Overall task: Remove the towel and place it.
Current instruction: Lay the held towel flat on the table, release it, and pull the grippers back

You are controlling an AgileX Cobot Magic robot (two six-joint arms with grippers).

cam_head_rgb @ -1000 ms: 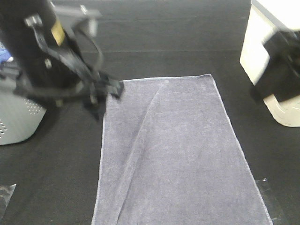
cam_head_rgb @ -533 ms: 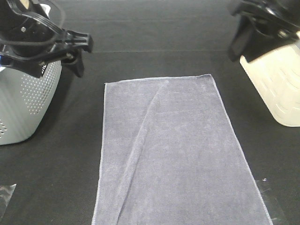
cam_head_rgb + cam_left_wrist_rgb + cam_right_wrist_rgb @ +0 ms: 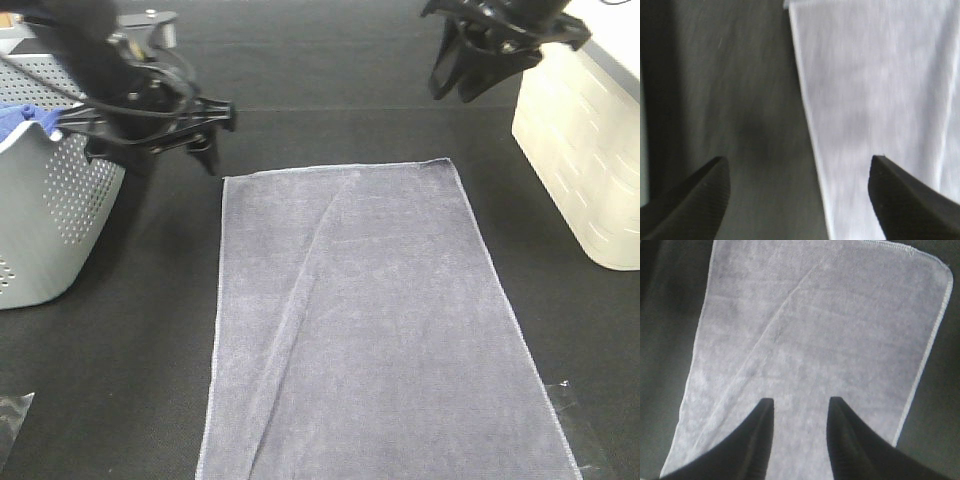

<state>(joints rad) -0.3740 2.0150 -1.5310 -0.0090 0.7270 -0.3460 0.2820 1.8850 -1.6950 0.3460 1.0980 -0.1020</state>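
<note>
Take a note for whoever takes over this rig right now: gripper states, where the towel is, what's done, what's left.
Left gripper: open, empty, over the black table beside the towel's far left corner, next to the grey basket.
Right gripper: jaws apart, empty, above the far right side near the cream bin.
Towel: spread flat on the table between basket and bin, with one long crease; its near end runs out of view.
Done: towel is out of the basket and laid down. A blue cloth sits in the basket.
Left: probably folding the towel, and smoothing the crease if flatness matters.
</note>
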